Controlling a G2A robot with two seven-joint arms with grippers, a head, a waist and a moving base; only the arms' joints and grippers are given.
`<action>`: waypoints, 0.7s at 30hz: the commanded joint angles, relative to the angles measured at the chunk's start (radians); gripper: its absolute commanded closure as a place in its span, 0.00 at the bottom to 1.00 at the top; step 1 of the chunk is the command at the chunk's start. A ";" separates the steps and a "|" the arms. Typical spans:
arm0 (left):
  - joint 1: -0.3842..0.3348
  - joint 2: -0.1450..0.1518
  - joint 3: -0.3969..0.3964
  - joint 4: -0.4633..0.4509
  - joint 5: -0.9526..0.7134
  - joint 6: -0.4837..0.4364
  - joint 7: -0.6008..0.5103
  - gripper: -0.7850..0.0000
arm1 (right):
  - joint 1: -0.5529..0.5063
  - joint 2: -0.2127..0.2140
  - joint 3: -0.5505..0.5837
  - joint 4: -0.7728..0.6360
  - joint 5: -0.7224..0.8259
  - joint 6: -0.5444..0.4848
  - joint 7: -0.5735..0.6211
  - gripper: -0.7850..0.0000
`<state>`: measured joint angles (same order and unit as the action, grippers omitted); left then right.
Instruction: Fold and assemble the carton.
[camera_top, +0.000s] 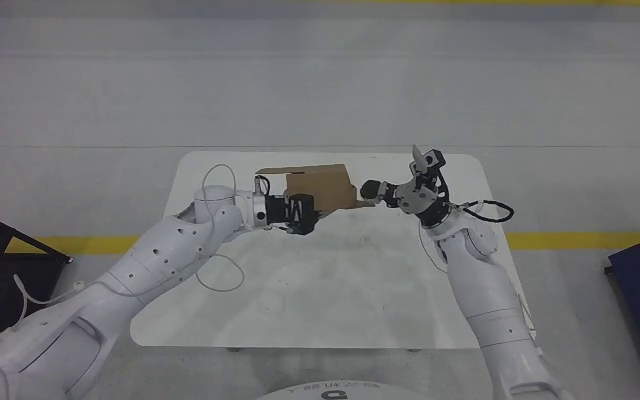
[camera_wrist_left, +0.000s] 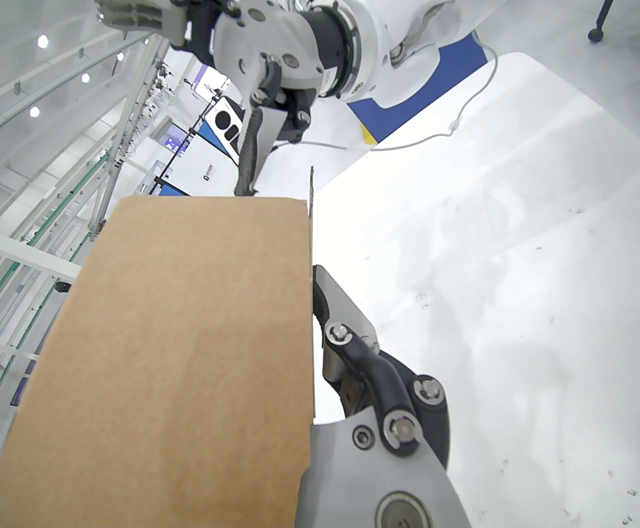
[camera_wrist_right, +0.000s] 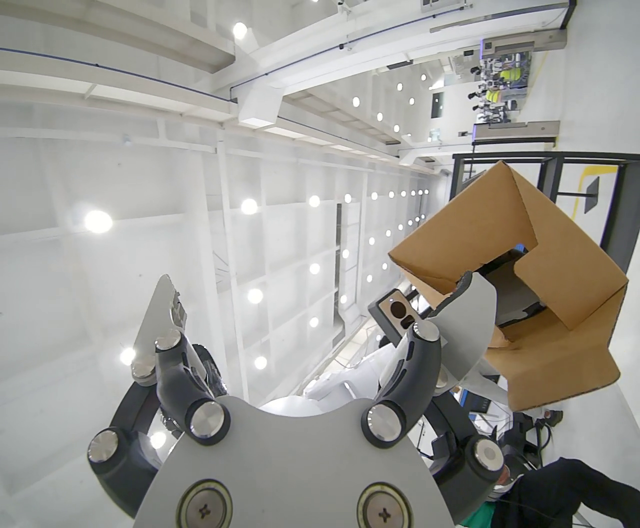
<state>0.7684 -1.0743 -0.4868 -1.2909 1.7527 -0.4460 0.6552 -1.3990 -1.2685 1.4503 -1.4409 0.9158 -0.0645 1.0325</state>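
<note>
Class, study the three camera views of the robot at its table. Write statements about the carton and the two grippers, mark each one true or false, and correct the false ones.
1. The carton is plain brown cardboard. True.
2. The right gripper is clamped shut on the carton. False: its jaws stand wide open, and one of its fingers rests against the carton's edge.
3. The left gripper grips a panel of the carton. True.
4. The carton lies folded flat in the middle of the table. False: it is opened out with its flaps spread, and is held between the two arms near the table's far edge.
</note>
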 joint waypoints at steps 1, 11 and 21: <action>0.002 -0.001 -0.006 -0.006 0.006 -0.005 -0.006 1.00 | 0.004 -0.001 -0.016 -0.002 -0.016 0.003 -0.005 0.00; 0.035 0.002 -0.086 0.017 -0.068 0.018 -0.017 1.00 | -0.017 0.007 0.038 0.002 0.070 -0.023 0.050 0.00; 0.058 -0.005 -0.119 -0.015 -0.078 -0.003 -0.045 1.00 | -0.005 0.009 0.013 -0.002 0.005 -0.011 -0.017 0.00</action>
<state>0.8256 -1.0773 -0.6087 -1.3008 1.6612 -0.4445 0.6137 -1.4101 -1.2587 1.4690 -1.4443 0.9195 -0.0725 1.0275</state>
